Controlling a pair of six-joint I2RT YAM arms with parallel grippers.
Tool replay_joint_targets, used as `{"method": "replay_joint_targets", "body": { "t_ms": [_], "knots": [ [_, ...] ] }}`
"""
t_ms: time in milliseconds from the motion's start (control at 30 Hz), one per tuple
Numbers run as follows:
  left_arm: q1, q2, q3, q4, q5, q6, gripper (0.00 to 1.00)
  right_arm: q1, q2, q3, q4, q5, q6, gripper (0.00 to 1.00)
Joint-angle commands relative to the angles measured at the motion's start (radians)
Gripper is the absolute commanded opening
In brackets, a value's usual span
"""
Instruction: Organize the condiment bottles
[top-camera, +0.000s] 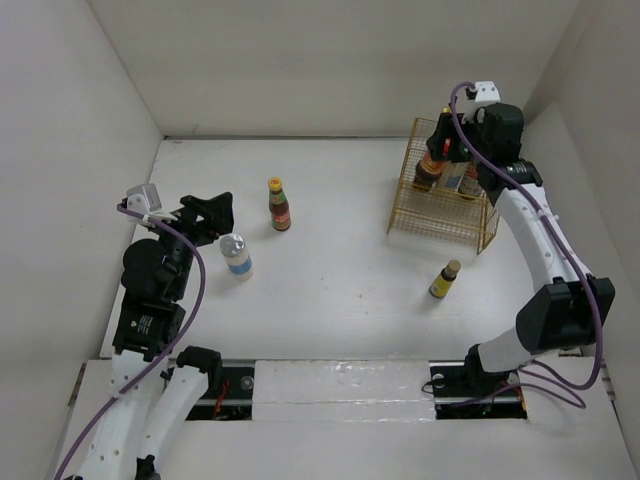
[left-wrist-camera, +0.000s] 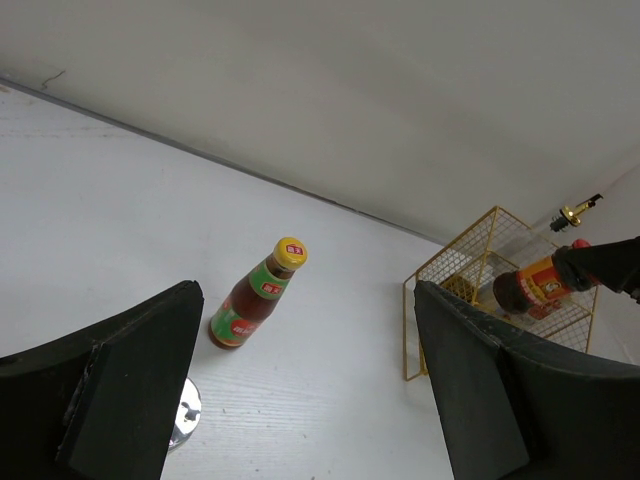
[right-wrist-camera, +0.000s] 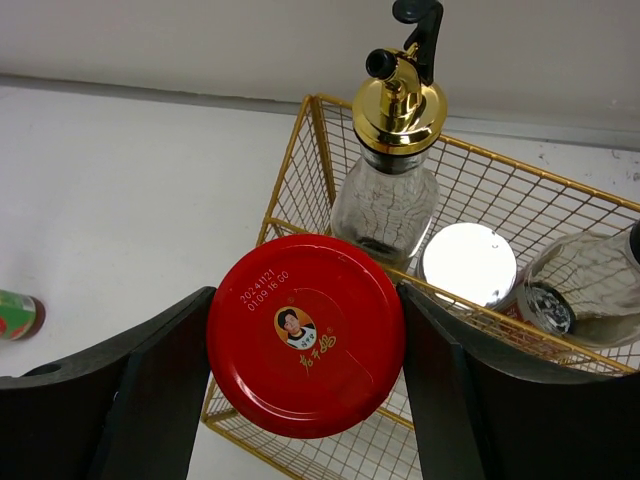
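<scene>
Red-lidded jar: closest thing in the right wrist view. The right gripper is clamped on it, one black finger on each side, over the near corner of the gold wire basket. Can't tell if it's resting on the basket floor.
Basket contents: gold-capped glass bottle with a black spout at 12 o'clock from the red lid, silver-lidded jar at 2 o'clock, and a clear glass bottle at 3 o'clock with its cap cut off by the frame edge.
Basket spot: about 2 o'clock on the table in the top view.
Left gripper: spread wide, nothing in it, out at 9 o'clock on the table.
Loose on the table: silver-lidded blue-label bottle just beside the left gripper, yellow-capped red-labelled bottle at roughly 10 o'clock, and small yellow-labelled bottle near 4 o'clock, just in front of the basket. All three are upright.
Only the wrist cam shows: the three lids inside the basket. From the top they're half hidden by the arm.
Only the top cam shows: the small yellow-labelled bottle.
Count: 3 in the basket, 1 gripped, 3 on the table, so 7 bottles and jars, plus 1 basket.
</scene>
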Motion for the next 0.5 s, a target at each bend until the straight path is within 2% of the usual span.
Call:
{"method": "replay_joint_targets", "body": {
  "t_ms": [0,233,467],
  "knots": [
    [-0.008,0.003,0.001,0.054,0.011,0.005,0.83,-0.001,-0.005,0.039,0.201,0.001,0.000,0.42],
    [-0.008,0.003,0.001,0.054,0.020,0.005,0.83,-0.001,0.005,-0.039,0.261,0.039,-0.012,0.42],
    [-0.008,0.003,0.001,0.054,0.020,0.005,0.83,0.051,0.060,-0.070,0.261,0.088,-0.021,0.42]
  ]
}}
